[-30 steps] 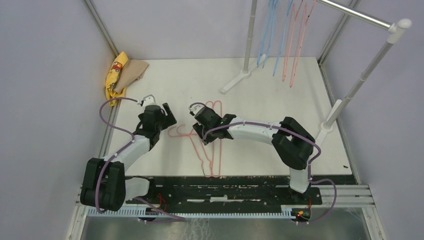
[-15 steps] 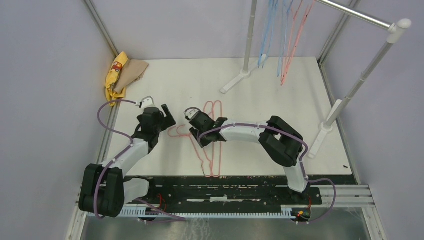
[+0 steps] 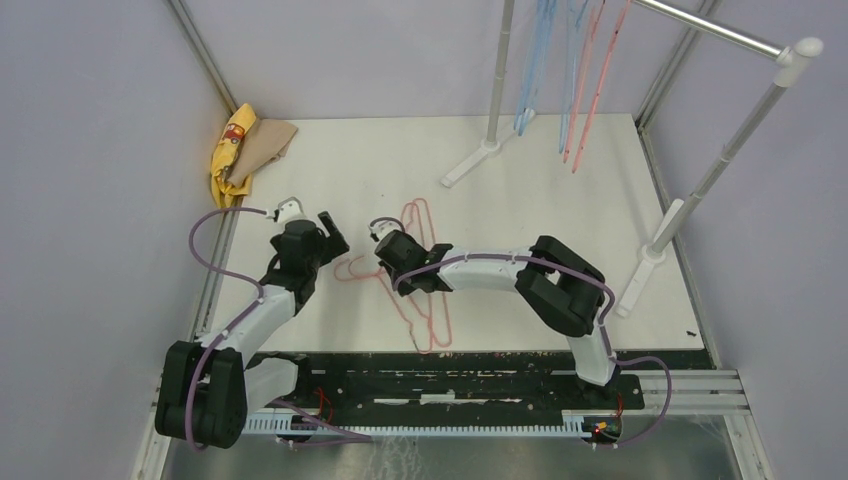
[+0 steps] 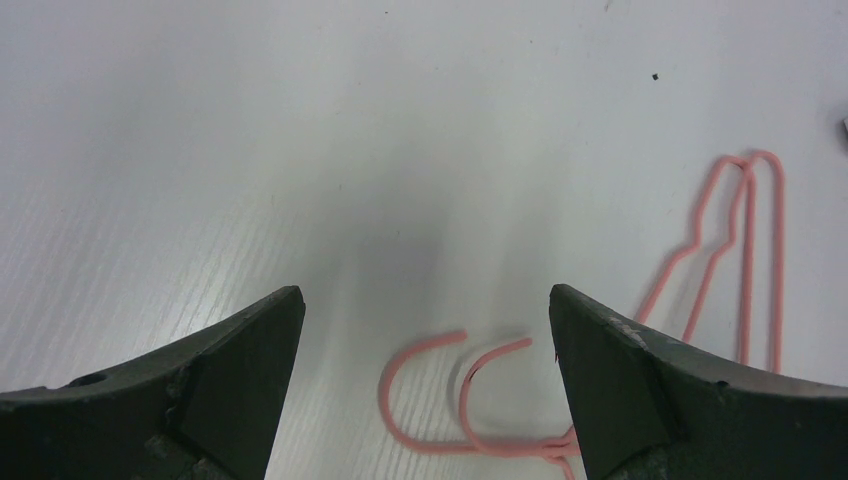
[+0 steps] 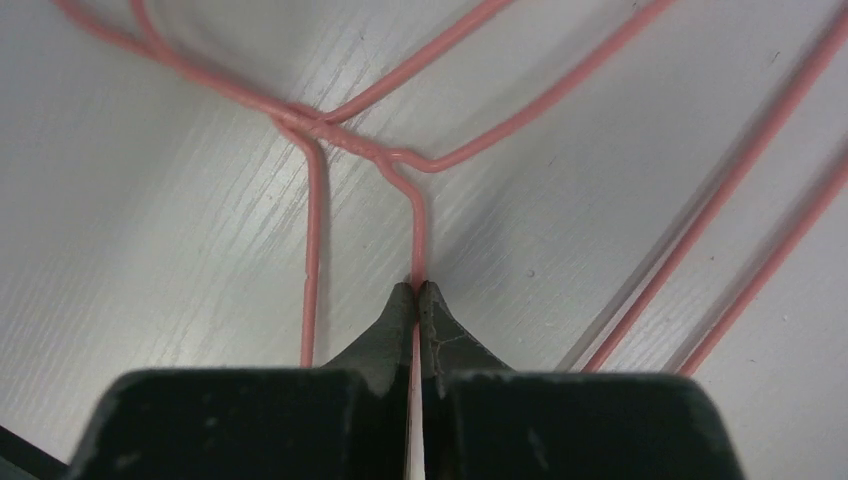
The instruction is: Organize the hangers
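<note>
- The right end effector (image 5: 418, 292) is closed: its fingertips are pinching one thin wire of the pink hangers (image 5: 312, 230), just below the twisted neck.
- These two pink hangers are lying flat on the white surface (image 3: 350, 160), one partly over the other, near the middle of the top view. Their hooks (image 4: 383, 395) are pointing toward 9 o'clock and their long sides are running toward 5 o'clock.
- The left end effector (image 4: 425, 300) is wide open and gripping nothing. It is hovering just at the 9 o'clock side of the hooks, and in its wrist view the two hooks are showing between the fingers without touching them.
- At 1 o'clock in the top view, light blue hangers (image 3: 530, 70) and more pink-red hangers (image 3: 581, 85) are hanging from the white-and-silver rack (image 3: 720, 32). The blue ones are on the 9 o'clock side of the pink-red ones.
- A yellow cloth (image 3: 230, 150) and a tan cloth (image 3: 268, 140) are lying together at the 10 o'clock corner of the surface, well apart from both arms.
</note>
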`<state>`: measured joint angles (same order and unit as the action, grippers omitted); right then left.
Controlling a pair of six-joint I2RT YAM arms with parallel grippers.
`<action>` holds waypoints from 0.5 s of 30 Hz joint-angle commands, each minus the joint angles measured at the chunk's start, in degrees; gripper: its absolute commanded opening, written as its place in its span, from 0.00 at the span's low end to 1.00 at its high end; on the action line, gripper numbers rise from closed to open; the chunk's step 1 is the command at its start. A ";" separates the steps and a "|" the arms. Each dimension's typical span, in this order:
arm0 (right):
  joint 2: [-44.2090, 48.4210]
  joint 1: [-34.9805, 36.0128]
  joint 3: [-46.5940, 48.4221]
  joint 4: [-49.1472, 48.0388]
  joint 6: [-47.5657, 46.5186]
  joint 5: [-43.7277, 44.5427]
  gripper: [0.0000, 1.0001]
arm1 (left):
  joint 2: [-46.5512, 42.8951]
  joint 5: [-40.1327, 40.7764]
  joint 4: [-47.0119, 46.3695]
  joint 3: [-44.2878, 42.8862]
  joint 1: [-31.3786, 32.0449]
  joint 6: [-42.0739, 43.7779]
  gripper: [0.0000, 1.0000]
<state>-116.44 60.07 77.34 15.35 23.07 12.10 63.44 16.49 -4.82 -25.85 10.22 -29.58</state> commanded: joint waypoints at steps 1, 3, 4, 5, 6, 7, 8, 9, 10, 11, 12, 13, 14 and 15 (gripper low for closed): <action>1.19 -0.84 -3.92 -1.22 2.25 5.79 0.01 | -1.99 1.87 -2.55 0.70 -0.35 -1.96 0.99; 2.00 -1.69 -4.82 -2.81 2.69 5.96 0.01 | -2.48 1.98 -2.65 1.03 -0.45 -1.97 0.99; 2.73 -2.12 -5.30 -3.54 2.90 6.12 0.01 | -2.65 2.12 -2.61 1.20 -0.38 -2.01 0.99; 3.76 -2.67 -5.91 -4.58 3.09 6.06 0.01 | -2.96 2.14 -2.57 1.50 -0.45 -2.05 0.99; 5.25 -3.21 -6.64 -5.50 3.25 6.05 0.01 | -3.28 2.15 -2.63 1.77 -0.45 -2.12 0.99; 7.01 -3.86 -7.52 -6.24 3.27 5.97 0.01 | -3.65 2.21 -2.69 2.03 -0.43 -2.21 0.99; 9.31 -4.50 -8.34 -7.05 3.22 5.97 0.01 | -3.93 2.31 -2.73 2.19 -0.38 -2.23 0.99; 11.90 -5.12 -9.30 -7.67 3.29 6.46 0.00 | -4.20 2.39 -2.74 2.37 -0.46 -2.23 0.99; 14.58 -5.82 -10.25 -8.12 3.03 6.90 0.00 | -4.42 2.48 -2.63 2.40 -0.46 -2.35 0.99; 17.30 -6.44 -10.89 -8.09 2.89 7.37 0.00 | -4.81 2.47 -2.69 2.46 -0.39 -2.51 0.99; 20.75 -7.24 -11.47 -7.88 2.73 7.61 0.01 | -5.00 2.39 -2.70 2.47 -0.45 -2.69 0.99; 23.13 -8.05 -11.90 -7.49 2.58 7.67 0.01 | -5.15 2.25 -2.80 2.49 -0.38 -2.86 0.99; 25.40 -8.77 -12.27 -7.08 2.41 7.70 0.01 | -5.33 2.17 -2.94 2.59 -0.45 -3.07 0.99; 27.49 -9.56 -12.70 -6.50 2.30 7.69 0.01 | -5.49 2.11 -3.18 2.70 -0.46 -3.23 0.99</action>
<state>-100.38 52.62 64.62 11.29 25.67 16.73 59.70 17.54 -4.86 -23.29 10.09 -30.00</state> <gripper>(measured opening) 0.013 0.990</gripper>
